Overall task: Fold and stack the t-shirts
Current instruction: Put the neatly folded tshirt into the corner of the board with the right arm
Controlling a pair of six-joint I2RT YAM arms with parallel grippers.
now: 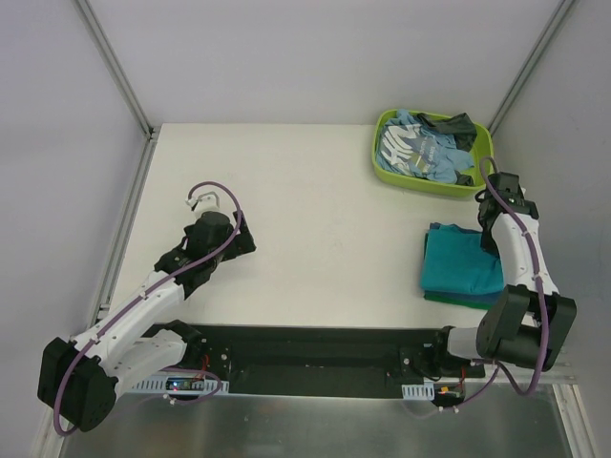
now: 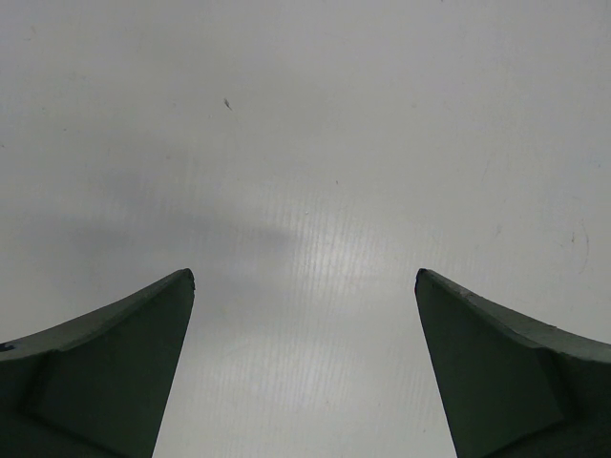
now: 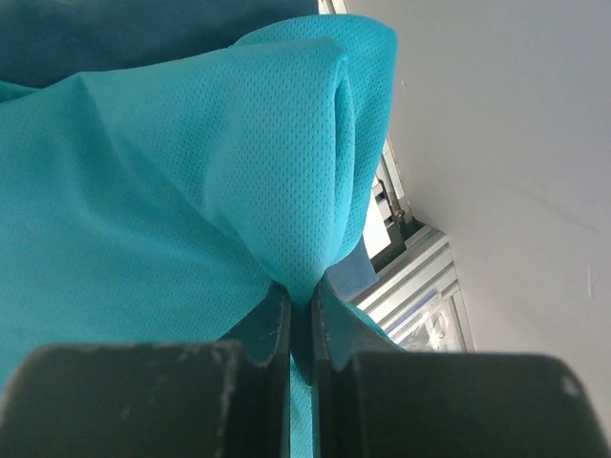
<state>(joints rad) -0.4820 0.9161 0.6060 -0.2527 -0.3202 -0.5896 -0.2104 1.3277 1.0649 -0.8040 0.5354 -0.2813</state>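
Overhead, the lime-green tub (image 1: pixel 382 157) sits at the far right of the white tabletop (image 1: pixel 315 219). It holds a crumpled light blue printed t-shirt (image 1: pixel 410 151) and a dark grey t-shirt (image 1: pixel 453 127). On the near side of the tub, apart from it, lies a folded stack with a bright teal t-shirt (image 1: pixel 463 262) on top and a green t-shirt (image 1: pixel 449 299) showing along its near edge. The right arm (image 1: pixel 520 258) reaches up toward the tub, its wrist over the stack's right edge. The left arm (image 1: pixel 143 305) stands well to the left of the tub, over bare tabletop.

In the left wrist view, the left pincer (image 2: pixel 305 277) is spread wide. Its dark green fingers (image 2: pixel 115 363) stand far apart, with only white tabletop between them.

In the right wrist view, the right pincer (image 3: pixel 301 310) is drawn narrow and clamps a fold of the bright teal t-shirt. The cloth rises from the tips in a puckered ridge and spreads off to the left. A darker blue t-shirt (image 3: pixel 143 29) shows beyond it at the top. An aluminium rail (image 3: pixel 420 277) runs on the right.
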